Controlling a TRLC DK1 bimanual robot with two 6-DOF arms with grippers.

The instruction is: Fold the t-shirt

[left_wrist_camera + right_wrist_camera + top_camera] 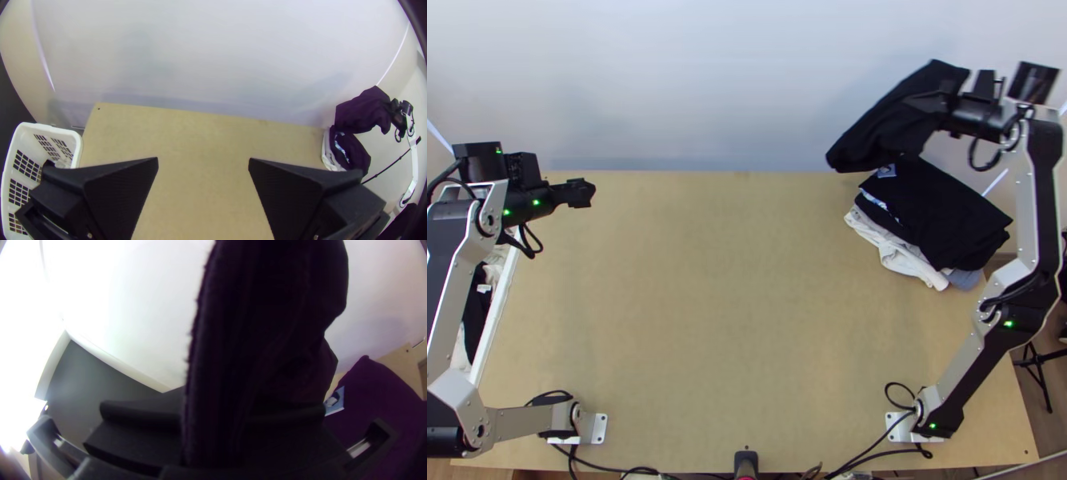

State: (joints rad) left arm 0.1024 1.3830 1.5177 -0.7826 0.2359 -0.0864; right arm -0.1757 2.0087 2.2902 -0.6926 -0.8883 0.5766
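While my right gripper (913, 101) pinches the black t-shirt (883, 132), holding it raised beside the stack of folded clothes (947, 212) at the far right of the table (731, 320), my left gripper (590, 193) has its fingers spread at far left.

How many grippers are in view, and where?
2: the left gripper, open near the table's far left corner; the right gripper, holding black cloth above the clothes stack.
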